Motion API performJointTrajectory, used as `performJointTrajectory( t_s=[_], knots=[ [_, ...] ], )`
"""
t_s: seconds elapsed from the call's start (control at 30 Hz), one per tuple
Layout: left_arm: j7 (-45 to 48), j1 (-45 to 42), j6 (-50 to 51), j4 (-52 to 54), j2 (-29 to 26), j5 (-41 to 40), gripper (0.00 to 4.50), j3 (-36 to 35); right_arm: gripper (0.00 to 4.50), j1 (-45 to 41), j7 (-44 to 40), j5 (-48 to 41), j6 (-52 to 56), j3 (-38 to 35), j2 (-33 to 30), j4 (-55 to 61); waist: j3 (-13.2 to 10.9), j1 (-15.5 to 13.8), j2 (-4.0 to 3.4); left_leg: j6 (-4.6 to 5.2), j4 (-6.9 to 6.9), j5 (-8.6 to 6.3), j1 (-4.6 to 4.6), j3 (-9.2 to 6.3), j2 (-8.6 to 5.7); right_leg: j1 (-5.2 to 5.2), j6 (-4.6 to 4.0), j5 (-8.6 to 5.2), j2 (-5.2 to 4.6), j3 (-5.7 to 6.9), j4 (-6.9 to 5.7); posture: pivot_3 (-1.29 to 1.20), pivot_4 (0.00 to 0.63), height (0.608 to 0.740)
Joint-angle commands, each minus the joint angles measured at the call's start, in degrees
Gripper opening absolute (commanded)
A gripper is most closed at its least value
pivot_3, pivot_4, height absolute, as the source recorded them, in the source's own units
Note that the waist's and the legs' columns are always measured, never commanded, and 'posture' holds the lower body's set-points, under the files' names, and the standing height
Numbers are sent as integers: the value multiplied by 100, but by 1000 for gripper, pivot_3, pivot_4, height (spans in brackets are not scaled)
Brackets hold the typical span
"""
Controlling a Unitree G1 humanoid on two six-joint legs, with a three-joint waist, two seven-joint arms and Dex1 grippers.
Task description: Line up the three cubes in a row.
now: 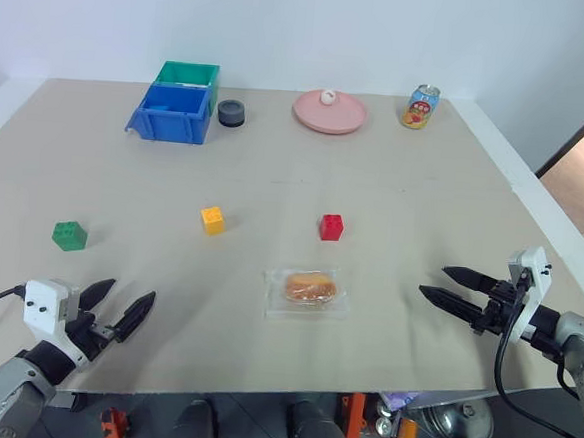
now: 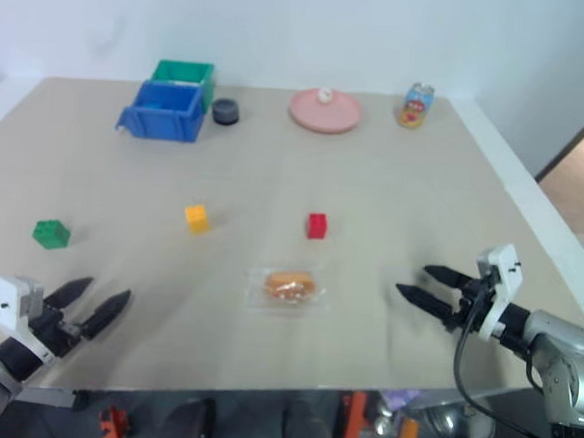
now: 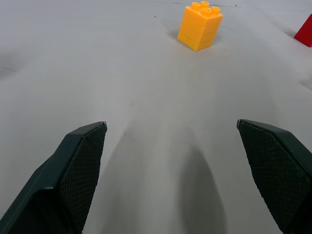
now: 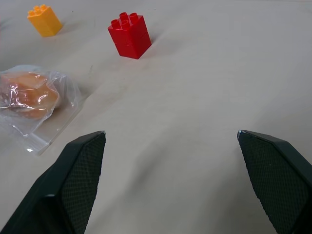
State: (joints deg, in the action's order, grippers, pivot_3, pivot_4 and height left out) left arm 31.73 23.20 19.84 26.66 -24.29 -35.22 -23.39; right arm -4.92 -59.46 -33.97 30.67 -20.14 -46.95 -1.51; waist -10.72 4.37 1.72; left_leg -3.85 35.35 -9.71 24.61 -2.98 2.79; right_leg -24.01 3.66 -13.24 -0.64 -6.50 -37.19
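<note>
Three small studded cubes stand apart on the beige table. The green cube [image 1: 69, 235] is at the left, the yellow cube [image 1: 213, 220] in the middle and the red cube [image 1: 332, 227] to its right. My left gripper [image 1: 125, 309] is open near the front left edge, below the green cube, and holds nothing. My right gripper [image 1: 440, 282] is open at the front right, pointing left toward the middle, also with nothing in it. In the left wrist view the yellow cube [image 3: 200, 26] lies ahead of the fingers; in the right wrist view the red cube [image 4: 129, 35] does.
A wrapped bun [image 1: 309, 287] lies just in front of the red cube. At the back stand a blue bin [image 1: 172, 113] with a green bin [image 1: 188, 73] behind it, a dark round object [image 1: 231, 113], a pink plate [image 1: 351, 115] and a can [image 1: 420, 107].
</note>
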Motion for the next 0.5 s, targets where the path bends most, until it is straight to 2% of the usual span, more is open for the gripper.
performJointTrajectory(
  t_s=[0.03, 0.1, 0.27, 0.5],
  knots=[
    [367, -4, -256, 104, -92, -23, 4421, 65, 4500, -95, 84, 26, -94, -24, 39, 88, 0, -1, 0, 1, 0, -1, 0, 0, 0, 0, 0, 0, 0, 0, 0, 0, 150, 736],
    [806, -84, -424, 147, -190, -64, 4421, 252, 4500, -146, 167, 31, -52, 2, 44, 202, 0, -1, 0, 1, 0, -2, 0, 0, 0, 0, 1, 0, 0, 0, 0, 0, 150, 736],
    [1200, -497, -411, 167, -356, -344, 4421, 327, 4500, -219, 194, -3, 18, 94, 13, 513, 1, -1, -2, 1, 3, -2, -1, 2, 1, 1, 0, 0, 1, 0, 0, 0, 150, 736],
    [2383, -1456, -320, 377, -1245, -420, 4421, 979, 4500, -859, -550, -155, 344, 738, -471, 1035, -1, -3, -5, 1, 1, -1, 0, 3, 1, 2, 2, 1, 1, 0, -1, 0, 150, 736]
  ],
)
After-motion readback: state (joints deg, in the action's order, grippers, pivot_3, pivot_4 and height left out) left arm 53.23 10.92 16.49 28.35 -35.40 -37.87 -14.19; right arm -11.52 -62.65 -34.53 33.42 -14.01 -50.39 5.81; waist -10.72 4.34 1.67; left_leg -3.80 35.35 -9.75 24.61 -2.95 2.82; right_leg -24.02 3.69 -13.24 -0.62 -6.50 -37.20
